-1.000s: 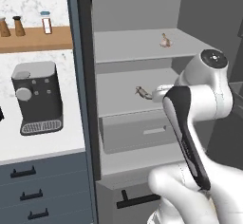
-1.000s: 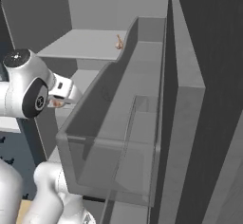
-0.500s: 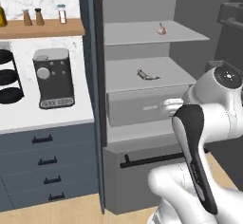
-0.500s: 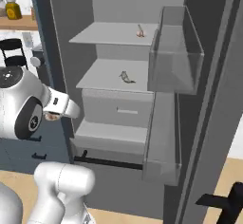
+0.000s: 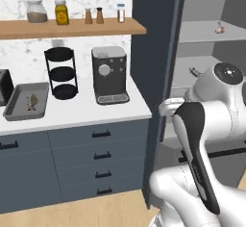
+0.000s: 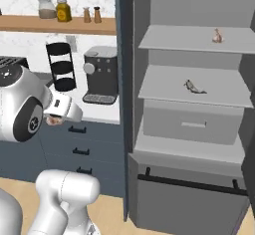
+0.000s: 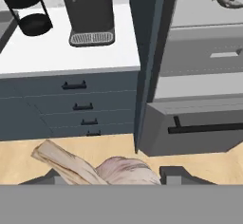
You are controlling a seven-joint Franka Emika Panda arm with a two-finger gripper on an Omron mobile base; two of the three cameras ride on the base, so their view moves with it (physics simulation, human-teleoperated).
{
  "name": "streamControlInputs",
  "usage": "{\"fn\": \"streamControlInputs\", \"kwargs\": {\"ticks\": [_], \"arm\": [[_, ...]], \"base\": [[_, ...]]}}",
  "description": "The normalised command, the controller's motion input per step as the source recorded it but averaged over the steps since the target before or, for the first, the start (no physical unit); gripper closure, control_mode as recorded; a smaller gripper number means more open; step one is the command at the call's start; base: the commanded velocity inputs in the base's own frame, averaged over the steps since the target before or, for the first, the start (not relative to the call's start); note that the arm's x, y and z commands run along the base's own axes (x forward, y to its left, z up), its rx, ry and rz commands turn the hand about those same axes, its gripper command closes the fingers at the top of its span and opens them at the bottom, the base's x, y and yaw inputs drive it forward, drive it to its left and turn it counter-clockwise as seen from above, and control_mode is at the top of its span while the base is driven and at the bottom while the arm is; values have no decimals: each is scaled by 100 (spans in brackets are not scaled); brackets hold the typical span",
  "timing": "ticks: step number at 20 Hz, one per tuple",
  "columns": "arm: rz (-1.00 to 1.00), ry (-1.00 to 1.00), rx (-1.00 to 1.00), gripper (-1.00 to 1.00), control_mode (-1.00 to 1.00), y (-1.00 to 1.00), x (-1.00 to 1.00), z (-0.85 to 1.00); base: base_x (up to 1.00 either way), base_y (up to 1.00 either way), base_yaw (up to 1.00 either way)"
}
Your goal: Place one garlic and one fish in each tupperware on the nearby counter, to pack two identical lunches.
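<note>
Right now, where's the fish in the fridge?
The fish lies on the middle shelf, right of the coffee machine, below the garlic.

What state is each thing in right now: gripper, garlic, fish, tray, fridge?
gripper: shut on a garlic bulb
held garlic: carried between the fingers, above the floor
shelf garlic: resting on the top fridge shelf
fish: lying on the middle shelf
tray: on the counter, one item inside
fridge: open

the claw (image 7: 108, 178) hangs low, its fingers closed around a garlic (image 7: 102, 167).
</note>
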Motion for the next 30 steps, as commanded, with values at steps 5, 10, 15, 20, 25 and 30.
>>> {"fn": "streamControlInputs", "kwargs": {"ticks": [5,10,15,20,25,30], "arm": [[0,0,0,100,100,0,0,0],[0,0,0,100,100,0,0,0],[0,0,0,100,100,0,0,0],[0,0,0,100,100,0,0,0],[0,0,0,100,100,0,0,0],[0,-5,0,100,-100,-42,17,-32]], "base": [[48,100,0],[65,100,0],[62,100,0],[56,99,0],[34,28,0],[6,-1,0]]}}
